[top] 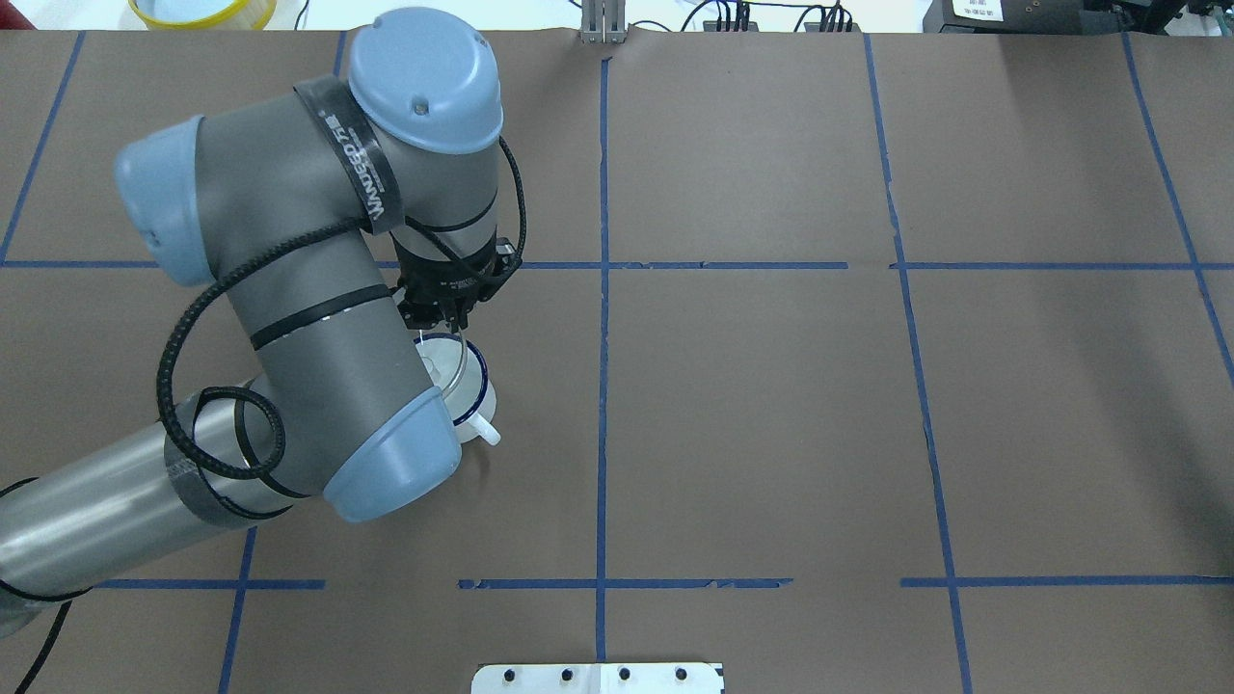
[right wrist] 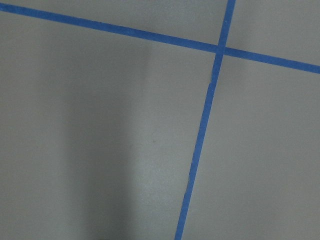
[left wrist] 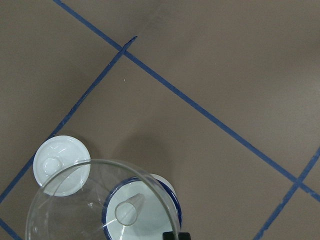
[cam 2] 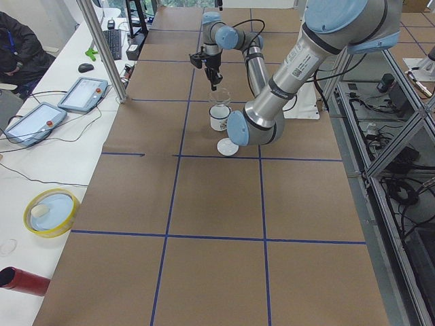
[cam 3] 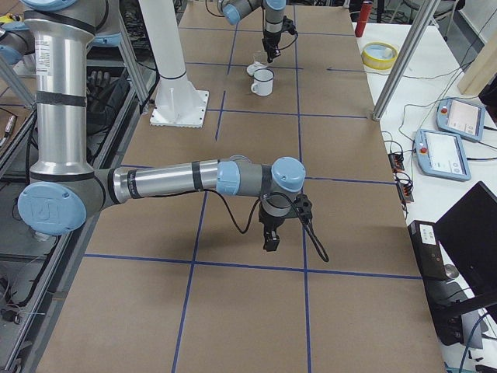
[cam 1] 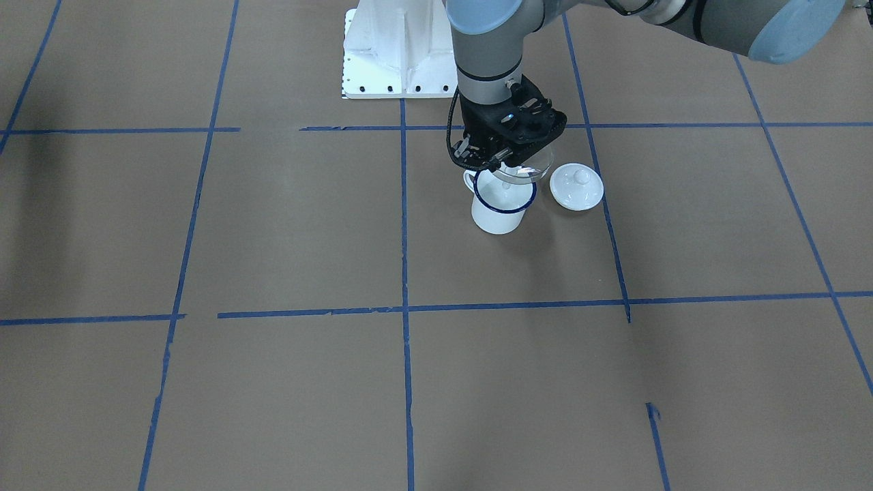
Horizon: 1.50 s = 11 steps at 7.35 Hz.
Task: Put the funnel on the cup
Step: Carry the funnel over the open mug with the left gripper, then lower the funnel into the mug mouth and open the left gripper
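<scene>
The cup (cam 1: pixel 500 206), a white mug with a dark blue rim, stands upright on the brown table. My left gripper (cam 1: pixel 508 151) is shut on the rim of the clear funnel (cam 1: pixel 526 172) and holds it just above the cup, set a little toward the lid. In the left wrist view the funnel's spout (left wrist: pixel 128 210) hangs over the cup's opening (left wrist: pixel 150 222). In the overhead view the left arm partly hides the cup (top: pixel 474 397). My right gripper (cam 3: pixel 270 237) shows only in the exterior right view, well above the table far from the cup. I cannot tell whether it is open or shut.
A round white knobbed lid (cam 1: pixel 576 186) lies on the table right beside the cup. The white robot base (cam 1: pixel 395 54) stands behind them. A yellow-rimmed bowl (cam 2: pixel 51 212) and tablets sit on the side bench off the table.
</scene>
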{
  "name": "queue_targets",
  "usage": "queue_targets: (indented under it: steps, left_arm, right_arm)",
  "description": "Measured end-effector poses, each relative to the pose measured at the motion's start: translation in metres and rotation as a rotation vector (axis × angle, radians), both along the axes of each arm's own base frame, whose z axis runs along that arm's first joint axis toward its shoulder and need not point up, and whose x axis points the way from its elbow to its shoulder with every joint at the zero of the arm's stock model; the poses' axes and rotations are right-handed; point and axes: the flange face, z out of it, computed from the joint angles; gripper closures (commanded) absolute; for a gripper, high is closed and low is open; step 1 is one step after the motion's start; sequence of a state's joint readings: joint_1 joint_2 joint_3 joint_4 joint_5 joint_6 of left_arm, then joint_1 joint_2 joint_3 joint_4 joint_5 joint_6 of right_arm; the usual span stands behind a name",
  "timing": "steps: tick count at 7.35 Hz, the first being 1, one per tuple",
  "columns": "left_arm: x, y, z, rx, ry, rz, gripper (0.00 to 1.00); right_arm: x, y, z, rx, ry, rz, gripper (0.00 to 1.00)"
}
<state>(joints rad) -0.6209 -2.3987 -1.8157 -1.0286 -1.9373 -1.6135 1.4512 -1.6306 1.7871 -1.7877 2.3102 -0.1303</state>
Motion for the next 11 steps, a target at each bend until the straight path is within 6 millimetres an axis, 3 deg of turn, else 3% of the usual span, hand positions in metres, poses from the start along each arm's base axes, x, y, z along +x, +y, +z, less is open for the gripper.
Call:
queue_targets:
  steps: [4,7,8,9,11]
  left_arm:
    - [0.034,-0.005,0.029,0.007,0.004,0.023,1.0]
    - [0.04,-0.009,0.036,0.01,0.002,0.028,1.0]
    - [0.04,-0.009,0.036,0.016,0.003,0.038,0.9]
    - [0.04,-0.009,0.037,0.019,0.002,0.043,0.7]
    - [0.04,-0.009,0.037,0.021,0.002,0.046,0.48]
  right_arm:
    - [0.0,0.0,0.0,0.0,0.0,0.0,0.0]
    - [0.0,0.0,0.0,0.001,0.0,0.0,0.0]
    - [0.0,0.0,0.0,0.001,0.0,0.0,0.0]
    - [0.0,0.0,0.0,0.001,0.0,0.0,0.0]
    - [0.0,0.0,0.0,0.001,0.0,0.0,0.0]
